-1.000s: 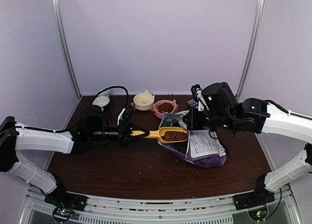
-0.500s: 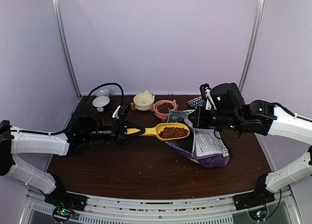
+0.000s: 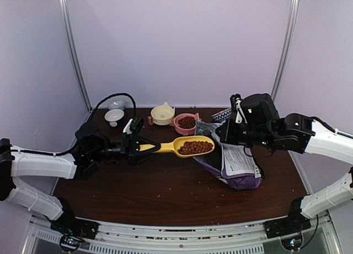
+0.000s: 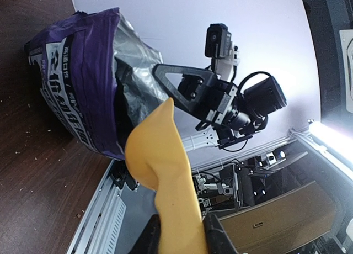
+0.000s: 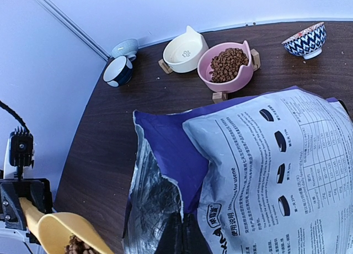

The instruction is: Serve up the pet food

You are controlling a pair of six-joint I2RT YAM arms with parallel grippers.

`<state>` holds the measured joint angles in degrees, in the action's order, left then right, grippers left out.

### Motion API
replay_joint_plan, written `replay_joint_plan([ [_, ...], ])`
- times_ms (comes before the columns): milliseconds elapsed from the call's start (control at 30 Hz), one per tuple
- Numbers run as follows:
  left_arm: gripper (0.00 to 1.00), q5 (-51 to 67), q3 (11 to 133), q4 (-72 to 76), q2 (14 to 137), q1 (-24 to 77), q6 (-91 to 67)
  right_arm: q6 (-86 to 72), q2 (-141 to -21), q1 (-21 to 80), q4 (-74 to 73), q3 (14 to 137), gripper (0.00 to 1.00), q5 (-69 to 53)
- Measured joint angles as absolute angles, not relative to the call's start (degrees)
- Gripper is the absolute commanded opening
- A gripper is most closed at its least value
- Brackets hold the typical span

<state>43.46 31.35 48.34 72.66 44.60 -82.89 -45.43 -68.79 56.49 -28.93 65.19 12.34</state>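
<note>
My left gripper (image 3: 140,148) is shut on the handle of a yellow scoop (image 3: 179,147). The scoop is level above the table and full of reddish-brown pet food (image 3: 194,148). Its bowl is just left of the mouth of the purple bag (image 3: 231,165). The left wrist view shows the scoop's underside (image 4: 160,171) between my fingers (image 4: 216,238), with the bag (image 4: 83,83) beyond. My right gripper (image 3: 222,133) is shut on the bag's upper edge and holds the mouth open. In the right wrist view the gripper (image 5: 196,237) pinches the bag (image 5: 265,154) beside its foil lining.
A pink bowl (image 3: 186,122) holding kibble and an empty cream bowl (image 3: 162,114) stand at the back. Two small bowls (image 3: 115,116) sit back left, and a blue patterned bowl (image 5: 304,40) back right. Crumbs lie scattered on the table (image 3: 165,193).
My left gripper has drawn the loaded scoop left and a little up, out of the bag's mouth. The right gripper has shifted slightly right with the bag.
</note>
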Motion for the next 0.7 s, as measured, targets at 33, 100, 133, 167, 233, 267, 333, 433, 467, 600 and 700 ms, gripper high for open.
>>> replay_joint_plan([
  [33, 0.0, 43.7, 31.4, 48.6, 72.4, 44.6, -83.0, -45.5, -68.8, 56.5, -28.9, 65.2, 0.0, 12.3],
  [100, 0.0, 44.1, 31.4, 49.1, 71.9, 44.6, -83.2, -45.5, -68.8, 56.5, -28.9, 65.2, 0.0, 12.3],
  [133, 0.0, 44.3, 31.4, 49.5, 71.6, 44.6, -83.3, -45.5, -68.8, 56.5, -28.9, 65.2, 0.0, 12.3],
  [167, 0.0, 44.4, 31.4, 49.8, 71.4, 44.6, -83.5, -45.5, -68.8, 56.5, -28.9, 65.2, 0.0, 12.3],
  [233, 0.0, 44.6, 31.4, 50.2, 71.2, 44.6, -84.2, -45.5, -68.8, 56.4, -28.9, 65.2, 0.0, 12.3],
  [267, 0.0, 44.7, 31.4, 50.8, 71.1, 44.6, -84.8, -45.5, -68.8, 56.3, -28.9, 65.2, 0.0, 12.3],
  [333, 0.0, 44.8, 31.4, 51.5, 71.1, 44.6, -85.6, -45.5, -68.8, 56.2, -28.9, 65.2, 0.0, 12.3],
  [433, 0.0, 44.8, 31.4, 51.4, 71.1, 44.6, -86.3, -45.6, -68.8, 56.2, -28.9, 65.2, 0.0, 12.3],
  [467, 0.0, 44.8, 31.5, 51.0, 70.9, 44.6, -86.3, -45.6, -68.8, 56.2, -28.9, 65.2, 0.0, 12.4],
  [600, 0.0, 43.6, 32.2, 48.4, 69.6, 44.5, -86.3, -45.8, -68.7, 56.2, -28.9, 65.2, 0.0, 12.4],
  [700, 0.0, 41.8, 32.3, 47.2, 68.4, 43.7, -86.3, -46.1, -68.4, 56.1, -28.9, 65.0, 0.0, 12.6],
])
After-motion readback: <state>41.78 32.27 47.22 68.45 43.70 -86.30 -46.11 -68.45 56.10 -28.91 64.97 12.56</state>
